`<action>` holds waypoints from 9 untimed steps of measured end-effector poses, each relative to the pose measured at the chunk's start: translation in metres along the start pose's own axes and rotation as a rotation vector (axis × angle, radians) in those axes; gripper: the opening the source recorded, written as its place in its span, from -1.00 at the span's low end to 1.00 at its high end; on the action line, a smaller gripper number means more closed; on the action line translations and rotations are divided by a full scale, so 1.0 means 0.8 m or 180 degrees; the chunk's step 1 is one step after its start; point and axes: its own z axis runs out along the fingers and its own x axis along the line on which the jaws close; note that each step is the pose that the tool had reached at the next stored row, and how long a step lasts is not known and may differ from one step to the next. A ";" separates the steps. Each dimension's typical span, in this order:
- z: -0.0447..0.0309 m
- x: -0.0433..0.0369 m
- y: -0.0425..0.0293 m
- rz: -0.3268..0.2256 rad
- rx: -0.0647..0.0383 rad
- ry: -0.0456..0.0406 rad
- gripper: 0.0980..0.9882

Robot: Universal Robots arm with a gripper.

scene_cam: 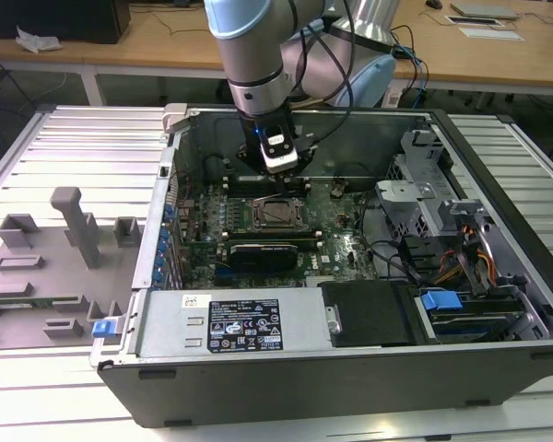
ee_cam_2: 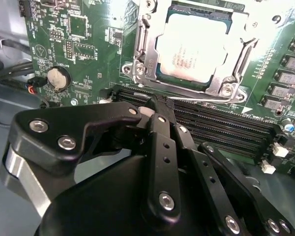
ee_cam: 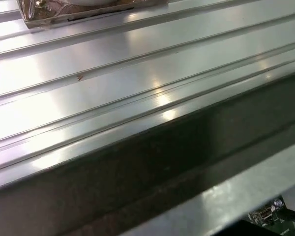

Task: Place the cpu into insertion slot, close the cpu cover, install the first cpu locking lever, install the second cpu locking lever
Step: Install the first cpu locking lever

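The cpu (ee_cam_2: pixel 191 46), silvery top up, lies in the insertion slot (scene_cam: pixel 278 214) on the green board. The grey cpu cover (ee_cam_2: pixel 143 54) lies flat around it, framing the chip. A thin metal locking lever (ee_cam_2: pixel 187 92) runs along the socket edge nearest my fingers, and another (ee_cam_2: pixel 246 51) runs along the adjoining side. My gripper (ee_cam_2: pixel 159 104) hangs just off that near edge, over the memory slots, its black fingers shut together with nothing between them. In the exterior view the gripper (scene_cam: pixel 279 182) stands inside the case just behind the socket.
Long black memory slots (ee_cam_2: pixel 221 130) lie under my fingertips, with a coin battery (ee_cam_2: pixel 57 77) to one side. A black block (scene_cam: pixel 272 249), the power supply (scene_cam: pixel 230 322) and the drive cage (scene_cam: pixel 424 198) crowd the case. A grey fixture tray (scene_cam: pixel 46 267) lies at the exterior view's left.
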 end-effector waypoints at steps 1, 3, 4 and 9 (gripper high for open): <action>0.0005 0.000 0.0000 0.0020 0.0005 -0.0003 -0.98; 0.0066 0.002 -0.0007 0.0044 0.0009 -0.0008 -0.98; 0.0119 0.003 -0.0015 0.0044 0.0009 -0.0011 -0.98; 0.0139 0.003 -0.0029 0.0044 0.0007 -0.0012 -0.98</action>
